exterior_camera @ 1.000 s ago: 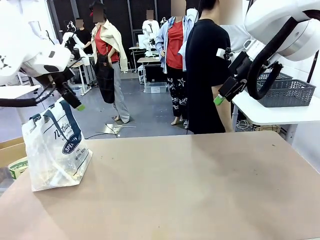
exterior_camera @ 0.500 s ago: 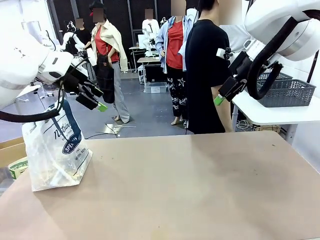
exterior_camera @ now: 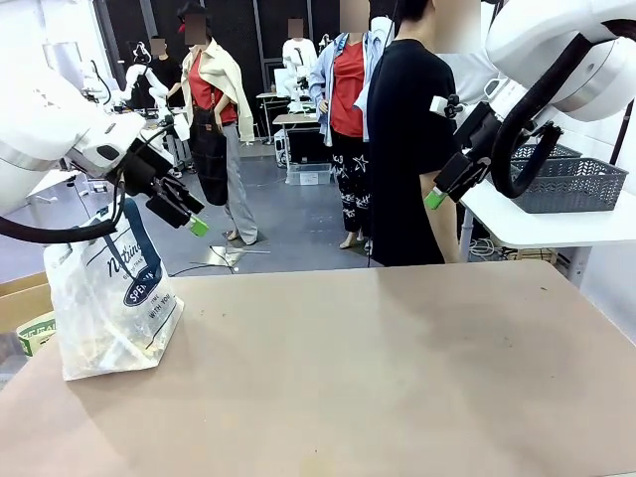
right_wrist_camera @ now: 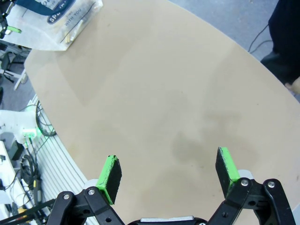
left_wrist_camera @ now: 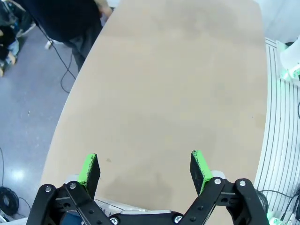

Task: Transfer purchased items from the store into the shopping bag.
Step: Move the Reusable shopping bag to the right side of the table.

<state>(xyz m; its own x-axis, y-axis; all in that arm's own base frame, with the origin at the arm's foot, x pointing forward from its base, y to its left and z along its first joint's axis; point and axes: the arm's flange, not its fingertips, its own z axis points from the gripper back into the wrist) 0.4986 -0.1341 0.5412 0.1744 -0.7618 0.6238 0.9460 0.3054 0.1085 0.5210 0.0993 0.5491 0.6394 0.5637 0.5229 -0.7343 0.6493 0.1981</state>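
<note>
The shopping bag (exterior_camera: 111, 290), translucent white with navy handles and a round navy logo, stands at the table's left edge. It also shows at the top left of the right wrist view (right_wrist_camera: 54, 18). My left gripper (exterior_camera: 195, 219) hangs open and empty in the air, just above and to the right of the bag's handles. In its own view, the left gripper (left_wrist_camera: 144, 168) is spread wide over bare tabletop. Raised at the far right, my right gripper (exterior_camera: 437, 195) is open and empty, and it hangs over the table in its own view (right_wrist_camera: 168, 174). The store (exterior_camera: 568, 184), a dark grey mesh basket, sits on a white side table at the right.
A person in black (exterior_camera: 405, 149) stands at the far side of the table, back turned. The brown tabletop (exterior_camera: 378, 368) spreads out in front of me. A cardboard box (exterior_camera: 25, 318) sits off the left edge behind the bag. A white side table (exterior_camera: 556, 227) carries the basket.
My left gripper swung to the right, away from the bag's handles, then settled slightly lower. The right arm and the bag have not moved.
</note>
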